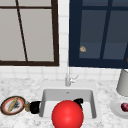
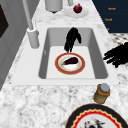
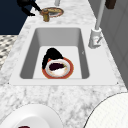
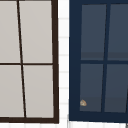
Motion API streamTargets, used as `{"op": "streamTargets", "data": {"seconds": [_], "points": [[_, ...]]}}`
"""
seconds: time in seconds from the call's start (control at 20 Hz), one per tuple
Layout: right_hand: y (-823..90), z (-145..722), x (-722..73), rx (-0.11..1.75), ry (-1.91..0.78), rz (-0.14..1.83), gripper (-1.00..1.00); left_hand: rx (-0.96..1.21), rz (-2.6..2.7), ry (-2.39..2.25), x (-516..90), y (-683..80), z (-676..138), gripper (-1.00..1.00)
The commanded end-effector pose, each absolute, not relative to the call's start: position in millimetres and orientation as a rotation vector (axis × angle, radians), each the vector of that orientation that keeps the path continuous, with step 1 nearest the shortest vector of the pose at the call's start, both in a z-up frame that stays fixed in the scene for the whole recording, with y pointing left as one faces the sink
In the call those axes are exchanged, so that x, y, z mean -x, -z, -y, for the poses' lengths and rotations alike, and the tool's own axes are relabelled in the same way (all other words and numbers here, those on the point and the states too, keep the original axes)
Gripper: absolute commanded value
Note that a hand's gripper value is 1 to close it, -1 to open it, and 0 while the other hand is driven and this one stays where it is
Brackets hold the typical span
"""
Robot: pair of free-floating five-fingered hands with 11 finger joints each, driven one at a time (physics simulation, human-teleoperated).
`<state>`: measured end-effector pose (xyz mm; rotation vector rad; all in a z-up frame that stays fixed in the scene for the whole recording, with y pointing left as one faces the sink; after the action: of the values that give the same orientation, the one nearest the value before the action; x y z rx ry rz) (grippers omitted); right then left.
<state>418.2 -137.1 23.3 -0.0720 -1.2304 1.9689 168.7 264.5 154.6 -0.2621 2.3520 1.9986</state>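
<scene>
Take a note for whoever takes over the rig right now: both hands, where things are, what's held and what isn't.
Left hand: open, fingers spread, in the air beside the jar, holding nothing.
Right hand: down in the sink, right by the red-rimmed plate; contact unclear.
The eggplant lies on that plate, on the basin floor.
The jar stands upright on the counter next to the patterned plate, not yet grasped.

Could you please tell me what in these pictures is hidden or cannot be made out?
- Front view: a red ball covers the sink floor, the plate with the eggplant, and most of the right hand.
- Right side view: whether that hand touches the plate's rim is unclear.
- Left side view: the near plate is cut off by the bottom edge.
- Front view: the jar hides at most an edge of the left hand.
</scene>
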Motion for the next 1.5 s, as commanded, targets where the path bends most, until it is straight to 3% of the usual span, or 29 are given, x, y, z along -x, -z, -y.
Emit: {"op": "streamTargets", "data": {"seconds": [0.0, 0.55, 1.15, 1.45], "points": [[-11, 137, -418, 0.071, -2.114, 1.192, -1.0, 0.262, -2.352, -1.999, -169, -155, -265, 0.0], [26, 129, -420, 0.123, -2.194, 1.14, -1.0, 0.262, -2.352, -1.999, -169, -155, -265, 0.0], [43, 131, -420, 0.175, -2.224, 1.241, -1.0, 0.262, -2.352, -1.999, -169, -155, -265, 0.0], [35, 110, -424, 0.186, -2.244, 1.125, -1.0, 0.262, -2.352, -1.999, -169, -155, -265, 0.0]]}}
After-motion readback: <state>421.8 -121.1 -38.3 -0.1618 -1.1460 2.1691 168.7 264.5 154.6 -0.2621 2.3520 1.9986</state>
